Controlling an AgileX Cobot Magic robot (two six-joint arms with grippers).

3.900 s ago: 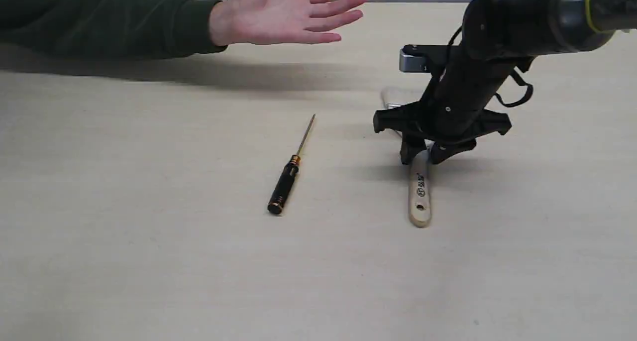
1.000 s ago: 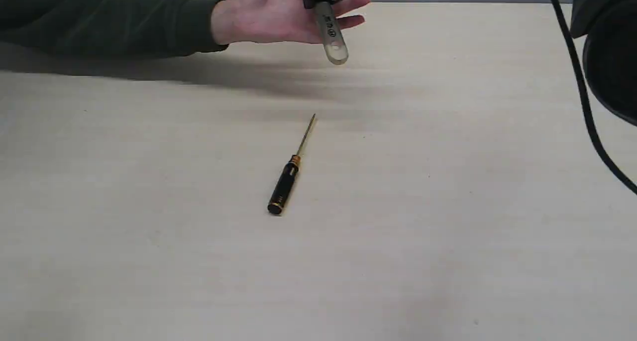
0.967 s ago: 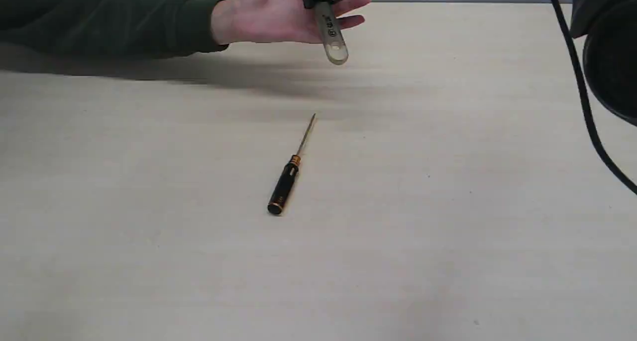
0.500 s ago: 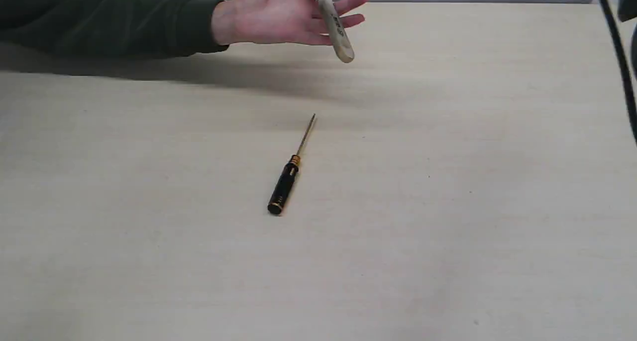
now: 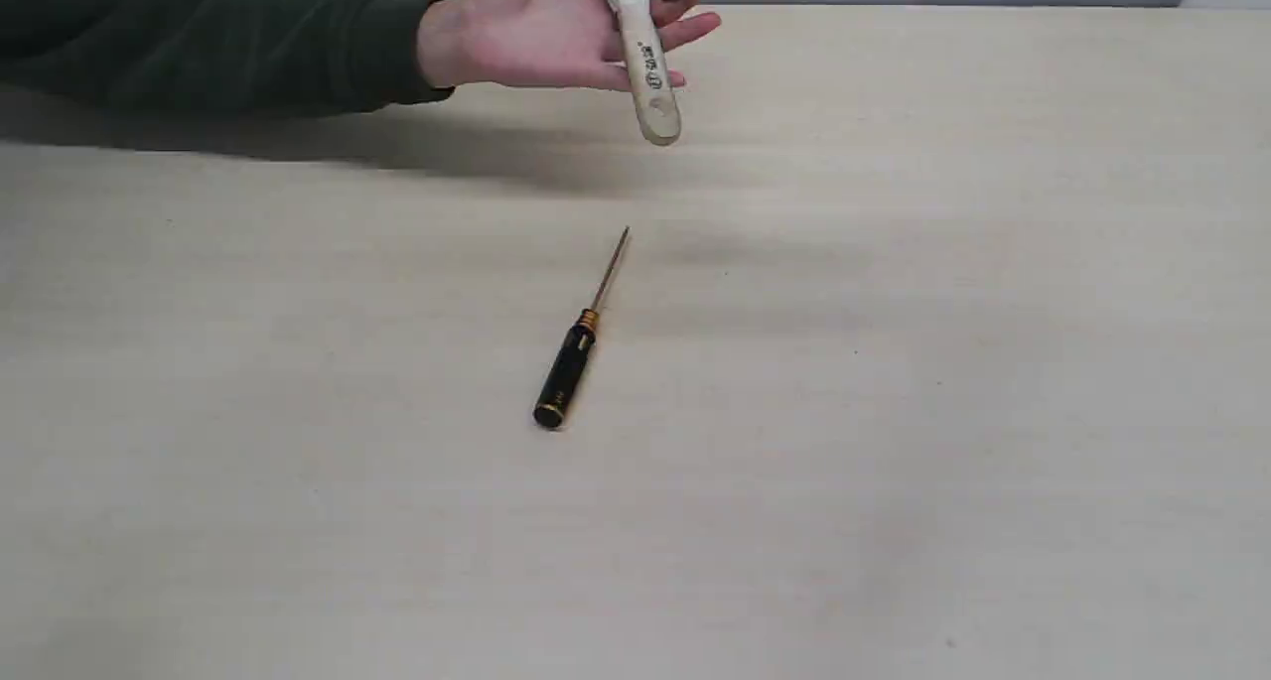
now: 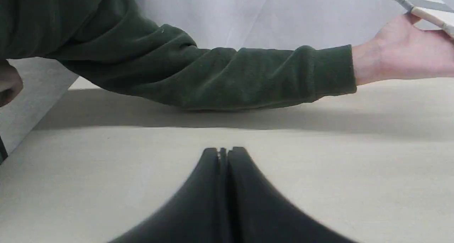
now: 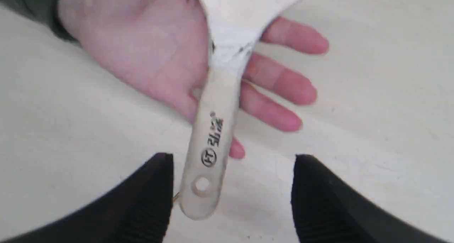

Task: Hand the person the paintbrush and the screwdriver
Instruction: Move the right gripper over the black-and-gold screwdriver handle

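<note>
The paintbrush (image 5: 650, 74) has left my grip: it rests across the person's hand (image 5: 536, 35), handle end jutting past the palm above the table (image 5: 894, 412). The screwdriver (image 5: 568, 367) lies on the table, well apart from that hand. From the left wrist, my left fingers (image 6: 214, 165) are pressed together, holding nothing. From the right wrist, my right fingers (image 7: 156, 193) stand wide, either side of the handle end, gripping nothing.

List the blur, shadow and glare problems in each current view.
Exterior view: sharp; a broad soft shadow lies on the table under the sleeve, the screwdriver is crisp. Left wrist view: the shut left gripper is a dark blur near the lens. Right wrist view: the hand and paintbrush look soft, its wide end washed out white.
</note>
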